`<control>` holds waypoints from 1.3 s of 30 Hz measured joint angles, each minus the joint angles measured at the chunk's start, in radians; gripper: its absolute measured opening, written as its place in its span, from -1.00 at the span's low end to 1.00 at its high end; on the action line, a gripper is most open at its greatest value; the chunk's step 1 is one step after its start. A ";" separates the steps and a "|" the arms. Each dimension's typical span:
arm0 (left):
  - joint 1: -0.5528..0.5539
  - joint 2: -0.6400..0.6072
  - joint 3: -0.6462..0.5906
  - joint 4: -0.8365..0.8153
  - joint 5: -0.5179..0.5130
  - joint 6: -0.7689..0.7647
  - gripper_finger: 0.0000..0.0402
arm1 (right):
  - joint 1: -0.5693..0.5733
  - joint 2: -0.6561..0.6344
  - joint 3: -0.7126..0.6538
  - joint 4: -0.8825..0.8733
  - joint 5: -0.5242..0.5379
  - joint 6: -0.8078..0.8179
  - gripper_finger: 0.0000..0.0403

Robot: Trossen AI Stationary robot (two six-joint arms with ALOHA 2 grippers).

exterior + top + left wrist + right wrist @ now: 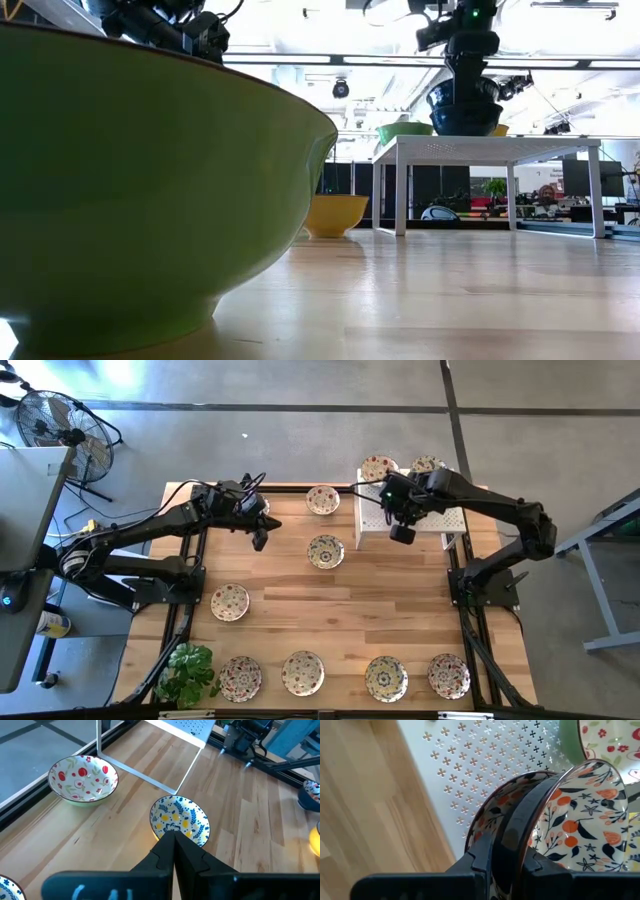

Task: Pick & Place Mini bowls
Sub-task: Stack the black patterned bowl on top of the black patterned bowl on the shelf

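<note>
Above white stand [375, 520], right jaws [512, 852] pinch mini bowl [580, 820] rim; left closed.

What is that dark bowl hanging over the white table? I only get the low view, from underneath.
Observer: It is a mini bowl, cream inside with orange flowers. The right gripper is shut on its rim, above the perforated stand.
Operator: Where is the other arm?
Observer: The left gripper is shut and holds nothing. It is over the left part of the table and points toward a blue-and-yellow bowl.
Operator: Are there more bowls about?
Observer: Yes, four bowls stand in a row along the table's near edge.
</note>
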 joint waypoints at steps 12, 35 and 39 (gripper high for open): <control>0.000 0.000 0.000 -0.006 0.001 0.000 -1.00 | -0.011 0.000 0.000 -0.004 -0.021 -0.024 -0.74; 0.000 0.000 0.000 -0.010 0.050 -0.001 -1.00 | -0.011 -0.003 0.002 -0.016 -0.103 0.023 -0.07; 0.000 0.000 0.000 -0.010 0.050 -0.001 -1.00 | -0.011 -0.018 0.002 -0.023 -0.111 0.027 -0.06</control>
